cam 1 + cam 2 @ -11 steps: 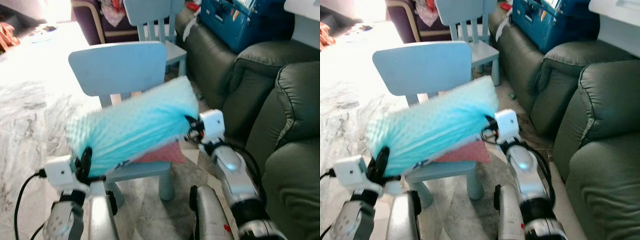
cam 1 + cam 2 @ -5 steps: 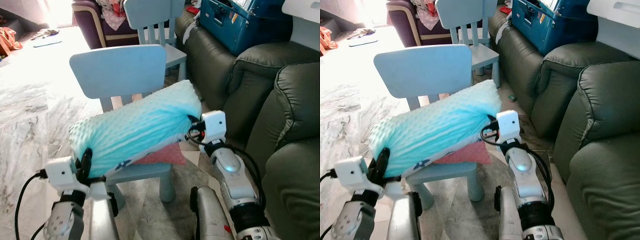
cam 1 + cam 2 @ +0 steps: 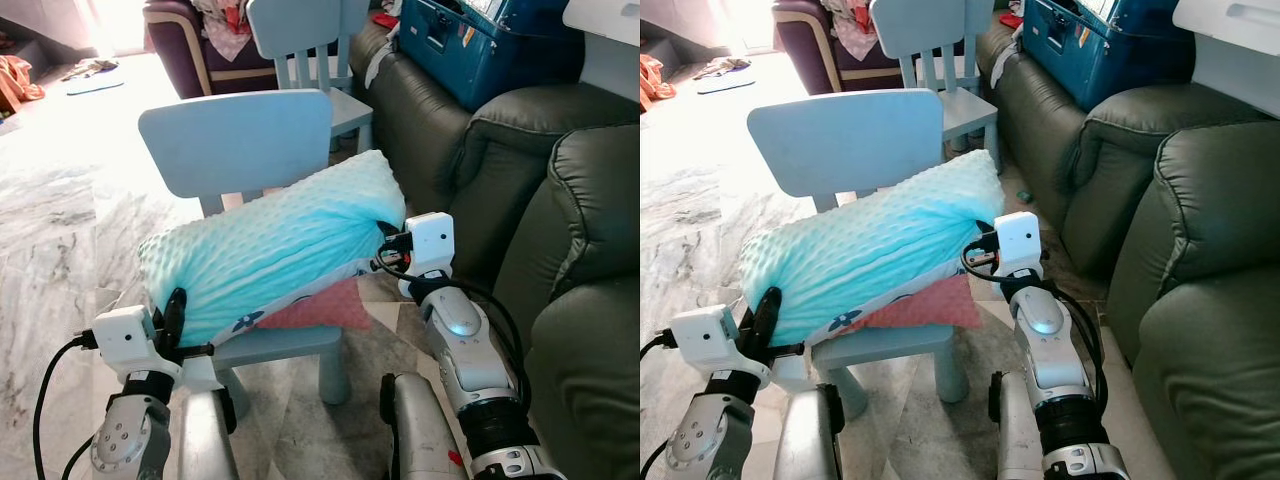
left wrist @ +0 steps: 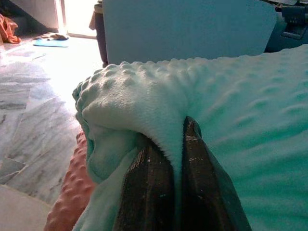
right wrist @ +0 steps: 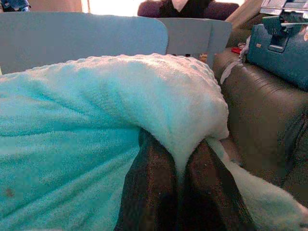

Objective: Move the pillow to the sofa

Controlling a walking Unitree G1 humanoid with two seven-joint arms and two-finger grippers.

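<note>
A long turquoise bumpy pillow (image 3: pixel 270 245) hangs between my two grippers, just above the seat of a small light-blue chair (image 3: pixel 240 135). My left gripper (image 3: pixel 175 312) is shut on the pillow's left end; in the left wrist view the fingers (image 4: pixel 144 187) pinch a fold of fabric. My right gripper (image 3: pixel 385 240) is shut on the right end, and its fingers (image 5: pixel 151 185) clamp the fabric in the right wrist view. The dark green sofa (image 3: pixel 570 220) stands close on the right.
A pink cushion (image 3: pixel 320 308) lies on the chair seat under the pillow. A second light-blue chair (image 3: pixel 300 30) stands behind. A blue case (image 3: pixel 480 40) rests on the sofa's far cushion. Marble floor (image 3: pixel 50 220) stretches to the left.
The pillow has steadied and sits slightly higher at its right end; the earlier motion blur is gone. Both grippers keep their hold.
</note>
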